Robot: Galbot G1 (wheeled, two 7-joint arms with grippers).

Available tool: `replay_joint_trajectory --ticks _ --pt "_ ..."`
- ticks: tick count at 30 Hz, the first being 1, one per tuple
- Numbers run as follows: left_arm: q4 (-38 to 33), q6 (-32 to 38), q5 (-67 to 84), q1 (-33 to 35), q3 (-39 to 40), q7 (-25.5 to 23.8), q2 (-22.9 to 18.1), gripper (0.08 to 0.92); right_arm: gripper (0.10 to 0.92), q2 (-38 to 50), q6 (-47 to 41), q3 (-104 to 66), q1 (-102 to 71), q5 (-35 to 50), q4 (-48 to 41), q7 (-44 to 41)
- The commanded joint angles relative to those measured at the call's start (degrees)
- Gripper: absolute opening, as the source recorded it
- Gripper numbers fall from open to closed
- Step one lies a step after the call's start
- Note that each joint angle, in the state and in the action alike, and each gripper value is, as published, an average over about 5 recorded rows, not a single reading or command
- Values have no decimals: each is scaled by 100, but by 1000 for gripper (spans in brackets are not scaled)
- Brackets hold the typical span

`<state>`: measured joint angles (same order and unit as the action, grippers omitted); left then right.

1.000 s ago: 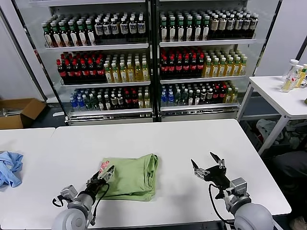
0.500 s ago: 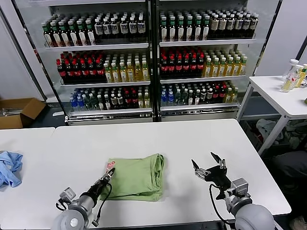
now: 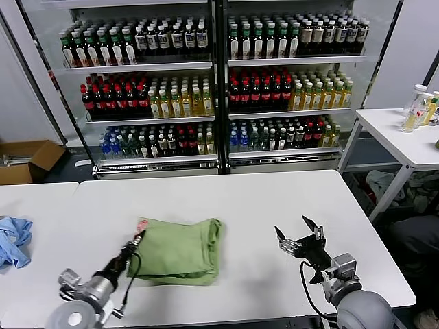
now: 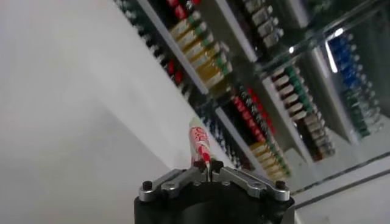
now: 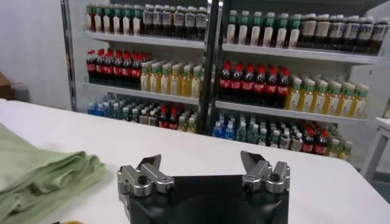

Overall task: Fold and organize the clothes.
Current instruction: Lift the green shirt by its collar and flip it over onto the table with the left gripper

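Folded polo shirt lies on the white surface, its printed corner pinched in the left gripper clenched jaws, while the right gripper hovers nearby, jaws released.

Head view: bright, even overhead light, no hard shadows; white table near blown out. Thin soft shadow under the folded polo shirt edge. Lit drink shelves crisp, glass door frames showing faint reflections. Left wrist view: steeply tilted, table a featureless pale grey, bottles soft, white glare streak on glass. Right wrist view: sharp mid-distance, near shirt fold slightly blurred
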<state>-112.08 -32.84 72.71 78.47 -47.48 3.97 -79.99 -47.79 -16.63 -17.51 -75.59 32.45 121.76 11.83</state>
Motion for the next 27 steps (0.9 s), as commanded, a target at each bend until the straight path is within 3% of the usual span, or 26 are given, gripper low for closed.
replay_joint_trajectory --ticks 1,6,11,16,21,27 --pt "-290 -37 648 216 -1736 -177 1279 111 823 -42 10 14 59 18 -11 -6" --pt "-342 -40 260 381 -2516 -402 2594 111 823 -45 40 15 65 46 1 -17" --pt "-774 -34 -698 333 -2345 -473 3077 111 823 -63 53 87 64 17 60 -25" --pt "-1203 7 -2605 489 -1059 -372 2645 111 823 -92 93 152 91 -27 60 -43" --pt "-948 351 -4800 593 465 -313 1874 111 822 -145 157 217 90 -112 29 -71" --pt "-1175 379 -5631 409 1432 -200 1306 111 823 -164 218 239 91 -141 -9 -94"
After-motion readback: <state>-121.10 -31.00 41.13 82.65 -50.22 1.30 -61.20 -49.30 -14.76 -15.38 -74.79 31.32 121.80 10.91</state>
